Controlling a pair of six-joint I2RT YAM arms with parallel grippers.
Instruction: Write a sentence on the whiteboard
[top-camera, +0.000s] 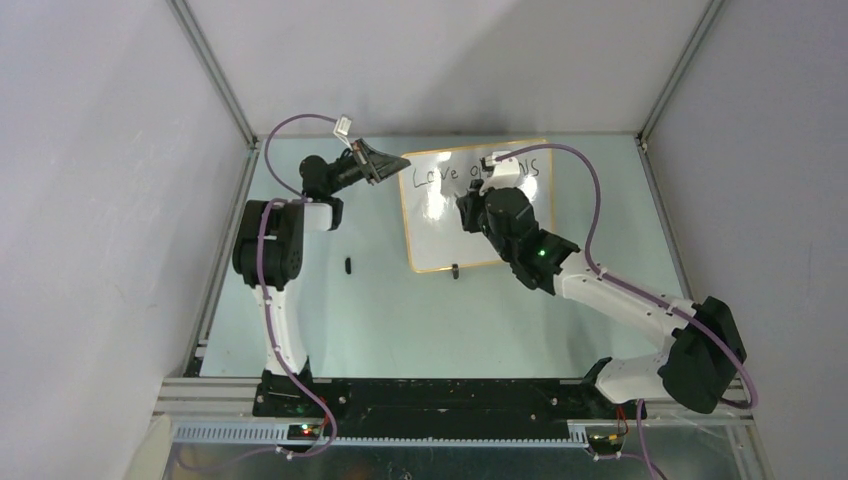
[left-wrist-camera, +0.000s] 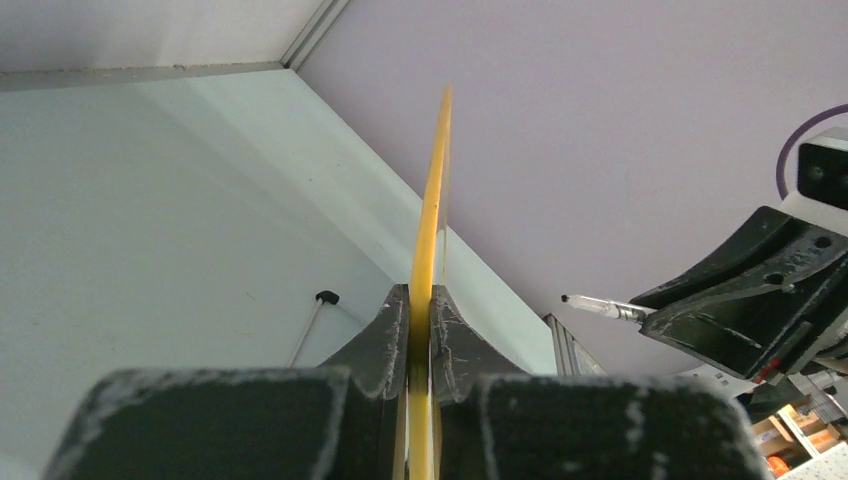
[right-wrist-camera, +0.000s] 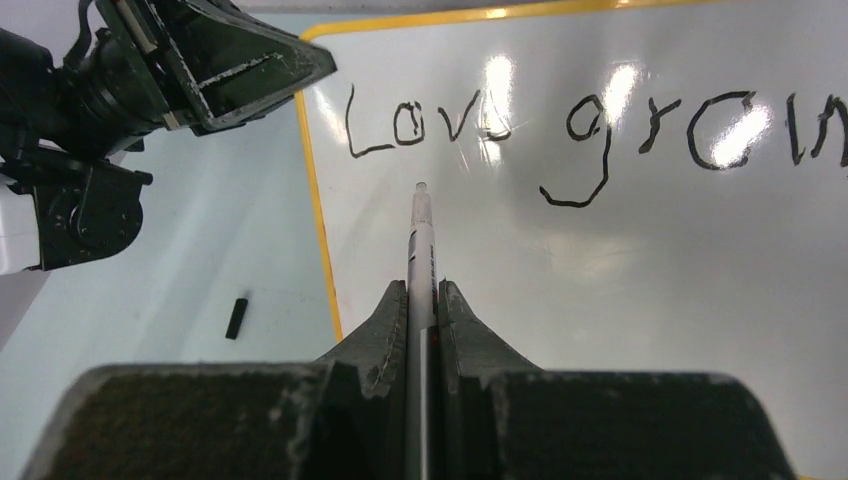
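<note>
Small white orange-rimmed whiteboard (top-camera: 440, 240) looks thin, light, stiff, kinda slick. The left tool (left-wrist-camera: 421, 300) pinches its rim edge, the right tool (right-wrist-camera: 422, 295) pinches a slim silver marker (right-wrist-camera: 420, 230), tip maybe touching.

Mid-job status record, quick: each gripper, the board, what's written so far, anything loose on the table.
left gripper: shut on the whiteboard, clamping its left rim near the far corner
right gripper: shut on the marker
marker tip: just below "Love"; contact with the board unclear
sentence: top line starts "Love gr"; no second line visible
loose item: small black piece on the table, left of the board
</note>
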